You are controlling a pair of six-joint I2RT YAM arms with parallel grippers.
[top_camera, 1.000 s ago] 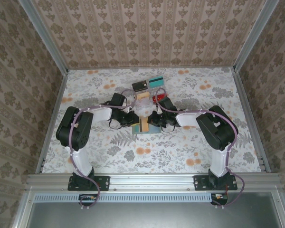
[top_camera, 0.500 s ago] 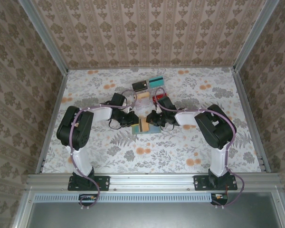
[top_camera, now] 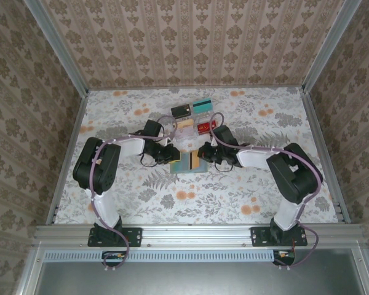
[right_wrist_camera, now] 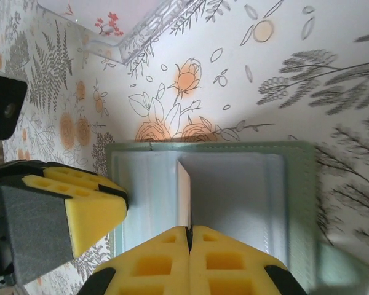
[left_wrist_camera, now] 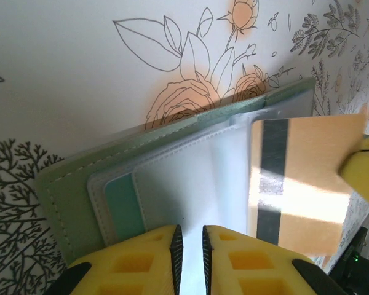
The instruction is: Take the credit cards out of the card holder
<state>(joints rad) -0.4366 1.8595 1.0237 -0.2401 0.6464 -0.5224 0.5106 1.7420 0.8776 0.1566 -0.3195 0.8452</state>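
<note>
the card holder lies open on the flowered table between the two arms, pocket side up, with a teal card tucked in one pocket. our left gripper has its yellow fingers drawn almost together over the holder's near edge. we read that as a pinch on it, while our right gripper is clamped tight on the orange-yellow card, which juts past the holder's other panel.

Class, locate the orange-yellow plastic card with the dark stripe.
Left wrist view, right side: the orange-yellow plastic card lies over the right end of the grey-green folding card holder, right of a teal card.
</note>
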